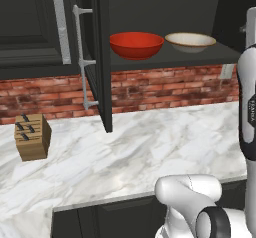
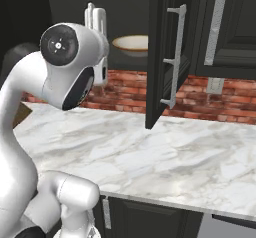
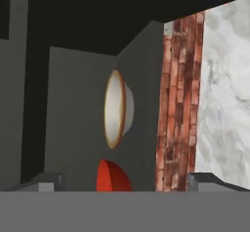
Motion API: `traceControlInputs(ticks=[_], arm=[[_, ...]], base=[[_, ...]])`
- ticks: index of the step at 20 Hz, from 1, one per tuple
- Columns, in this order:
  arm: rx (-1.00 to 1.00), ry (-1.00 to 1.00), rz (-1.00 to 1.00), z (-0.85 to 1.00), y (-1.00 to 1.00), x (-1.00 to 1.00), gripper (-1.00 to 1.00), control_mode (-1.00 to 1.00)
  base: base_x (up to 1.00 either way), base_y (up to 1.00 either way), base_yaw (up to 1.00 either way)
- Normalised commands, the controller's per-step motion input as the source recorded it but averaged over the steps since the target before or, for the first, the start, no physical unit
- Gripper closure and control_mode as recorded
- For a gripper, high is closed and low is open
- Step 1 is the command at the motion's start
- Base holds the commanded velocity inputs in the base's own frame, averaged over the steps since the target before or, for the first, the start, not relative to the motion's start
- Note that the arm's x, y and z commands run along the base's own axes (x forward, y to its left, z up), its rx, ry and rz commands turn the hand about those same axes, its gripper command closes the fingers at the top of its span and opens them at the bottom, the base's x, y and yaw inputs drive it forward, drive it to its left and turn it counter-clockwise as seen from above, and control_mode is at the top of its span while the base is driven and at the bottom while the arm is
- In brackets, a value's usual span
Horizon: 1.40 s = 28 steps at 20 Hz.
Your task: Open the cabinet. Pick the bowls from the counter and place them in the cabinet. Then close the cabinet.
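The cabinet stands open, both doors swung out toward me. On its dark shelf sit the bowls side by side: the glossy red one on the left and the tan-rimmed cream one to its right. The hand view is rolled sideways: the tan-rimmed bowl is at the centre and the red bowl low down. My gripper is open with nothing between its fingertips, a short way in front of the shelf. From the right base view my white hand hangs to the left of the tan-rimmed bowl. No bowl is on the counter.
A wooden knife block stands on the counter at the left by the red brick wall. The open left door's handle and the right door jut out over the counter. My wrist is raised in front of the cabinet.
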Motion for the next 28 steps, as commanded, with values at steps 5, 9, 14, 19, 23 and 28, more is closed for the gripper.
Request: traceControlInputs(ticks=[5,9,14,19,23,28], arm=[[0.0,-0.2,0.0,0.0,0.0,-1.0,-1.0,-1.0],[0.0,-0.01,0.0,0.07,0.0,-1.0,-1.0,-1.0],[0.0,0.06,0.0,0.33,0.0,-0.96,-1.0,-1.0],[0.0,-0.02,0.0,0.14,-0.17,-0.64,-1.0,-1.0],[0.0,-0.21,0.0,0.0,-0.44,-0.29,-1.0,-1.0],[0.02,-0.11,0.0,0.0,-0.49,-0.07,-1.0,-1.0]], base=[[0.0,0.0,0.0],[0.0,0.0,0.0],[0.0,0.0,0.0],[0.0,0.0,0.0],[0.0,0.0,0.0],[0.0,0.0,0.0]])
